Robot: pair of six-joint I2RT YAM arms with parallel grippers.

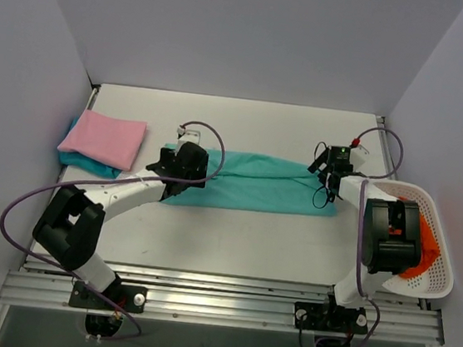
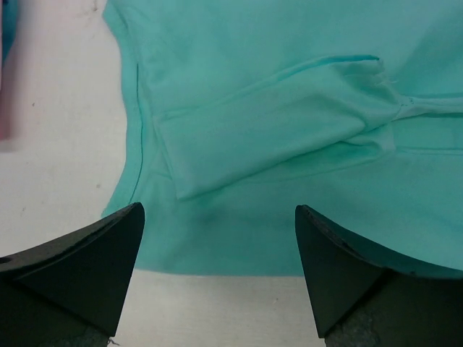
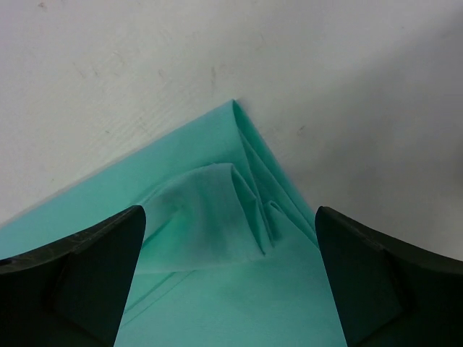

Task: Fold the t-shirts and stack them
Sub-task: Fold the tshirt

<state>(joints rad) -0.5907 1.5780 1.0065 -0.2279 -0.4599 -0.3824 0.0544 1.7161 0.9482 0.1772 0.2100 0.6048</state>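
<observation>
**Mint-teal shirt laid out in a strip between two spread grippers**

At the far left of the table (image 1: 232, 245), a folded pink t-shirt (image 1: 106, 140) is seen lying on top of a darker turquoise t-shirt (image 1: 82, 161). Only a rim of the turquoise one shows along the pink one's near and left sides.

Just to the right of that stack, the left gripper (image 2: 217, 275) is held over the left end of the mint-teal t-shirt (image 1: 255, 185). Its jaws are spread wide and nothing is pinched between them. In the left wrist view, a sleeve is seen folded inward across the body of the shirt, and the left edge of the fabric lies flat on the table.

The mint-teal shirt is stretched across the middle of the table as a long, narrow folded band running from one gripper to the other.

At its right end, the right gripper (image 3: 228, 282) is held over a folded corner. Its jaws are likewise spread with nothing caught between them, and layered pleats are visible at that corner.

At the far right, a white mesh basket (image 1: 437, 281) is placed at the table's edge, and something orange (image 1: 428, 244) is seen inside it, partly hidden by the right arm.
</observation>
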